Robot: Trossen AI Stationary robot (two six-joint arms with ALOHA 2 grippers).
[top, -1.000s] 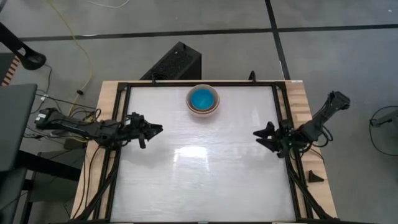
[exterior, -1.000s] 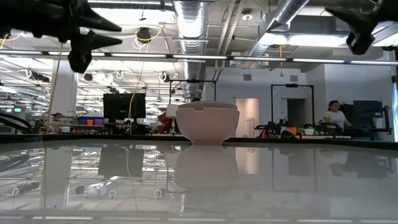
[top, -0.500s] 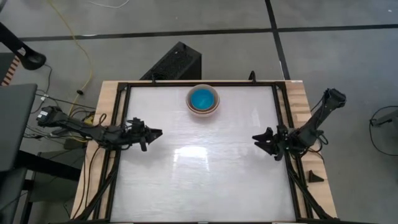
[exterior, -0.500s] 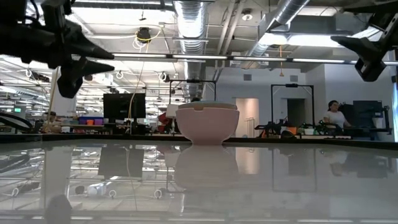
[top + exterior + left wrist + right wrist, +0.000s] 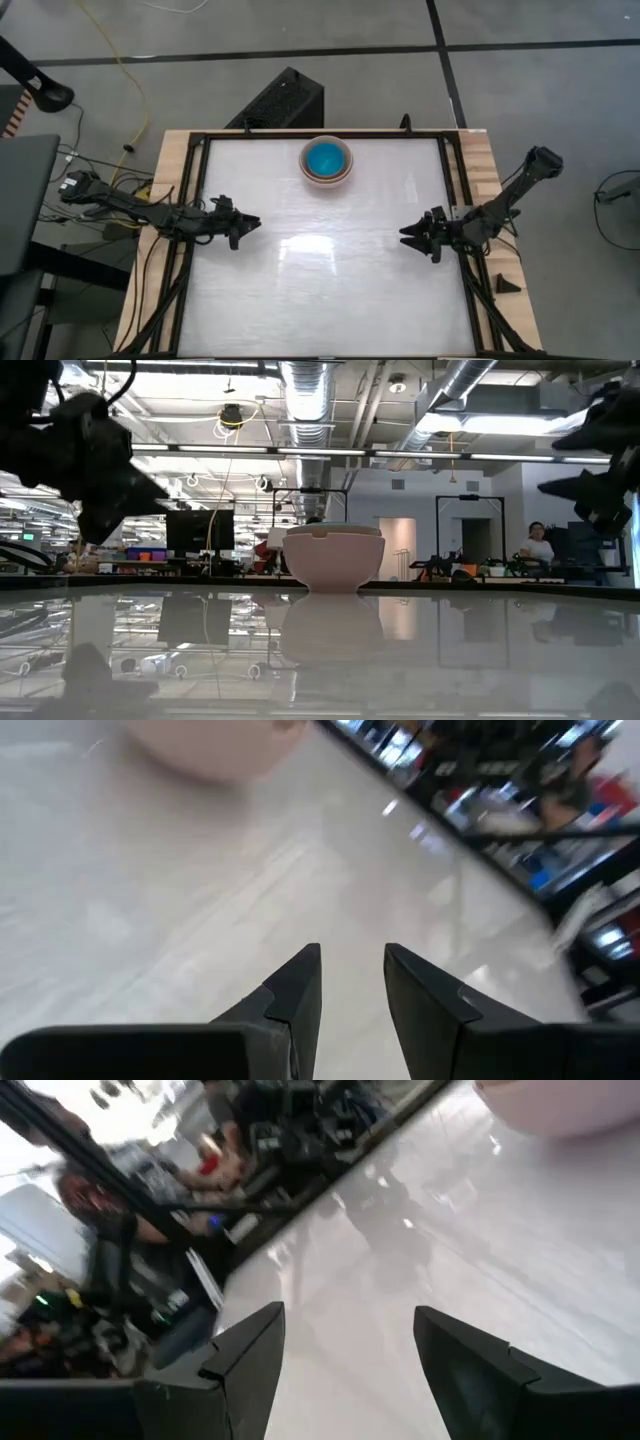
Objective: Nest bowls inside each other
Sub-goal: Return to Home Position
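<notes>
The bowls (image 5: 326, 160) stand as one nested stack at the table's far middle, resting on the base of the pale pink outer bowl (image 5: 333, 558). From above, a blue-turquoise bowl shows innermost, ringed by pinkish rims. My left gripper (image 5: 256, 222) hovers by the table's left edge, its fingers (image 5: 300, 990) a small gap apart with nothing between them. My right gripper (image 5: 403, 237) hovers by the right edge, partly open (image 5: 350, 1330) and holding nothing. Both point toward the table's middle, well apart from the stack.
The glossy white table top (image 5: 320, 290) lies bare between the two grippers and toward the near edge. A black frame (image 5: 190, 200) runs along its sides. A person (image 5: 541, 548) stands far off in the room behind the table.
Both grippers have gone down toward the table top at their own sides, and each has tipped downward. Their finger gaps look unchanged. The bowl stack has stayed where it was.
</notes>
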